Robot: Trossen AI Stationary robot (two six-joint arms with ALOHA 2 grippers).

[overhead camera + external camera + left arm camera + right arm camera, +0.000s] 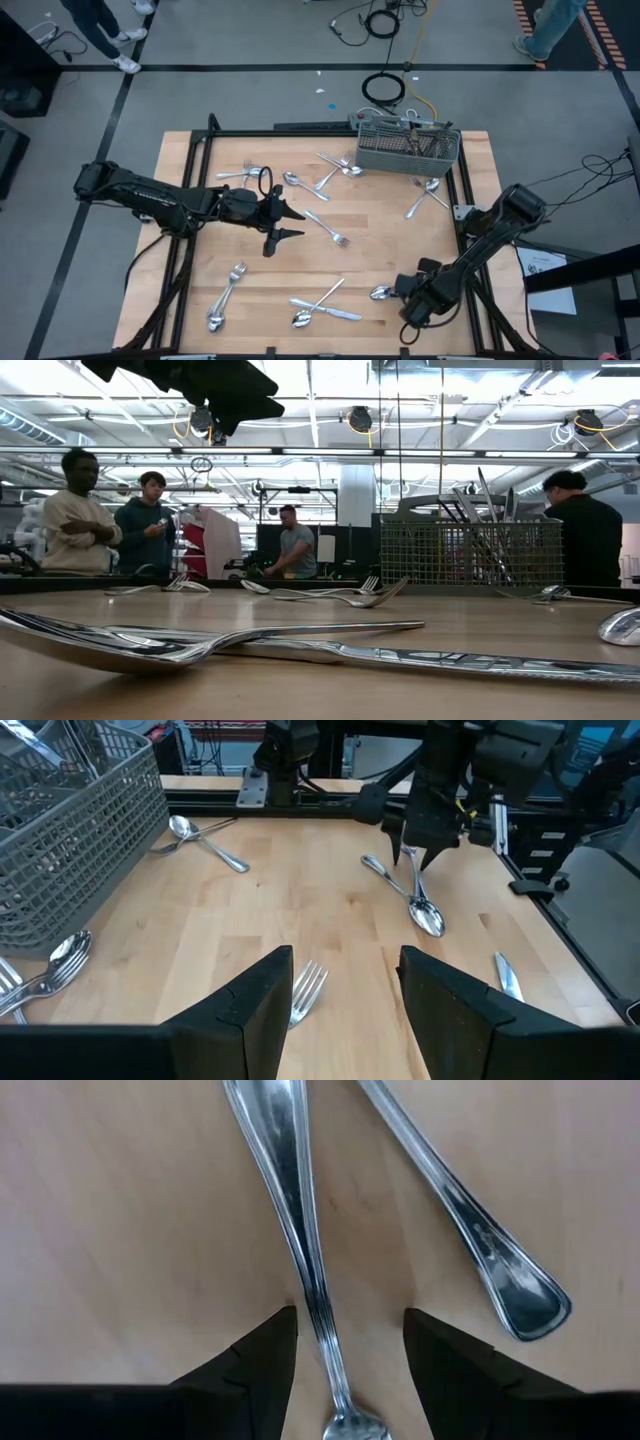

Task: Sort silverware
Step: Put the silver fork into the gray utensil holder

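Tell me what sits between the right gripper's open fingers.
In the right wrist view, a spoon handle runs on bare wood between the right gripper fingers, not yet gripped.

Around the work, as we see it

We see a grey wire-mesh basket (407,150) at the far edge of the pale wooden table (200,270), coiled black cables (383,90) on the grey floor, and people standing (72,515) beyond.
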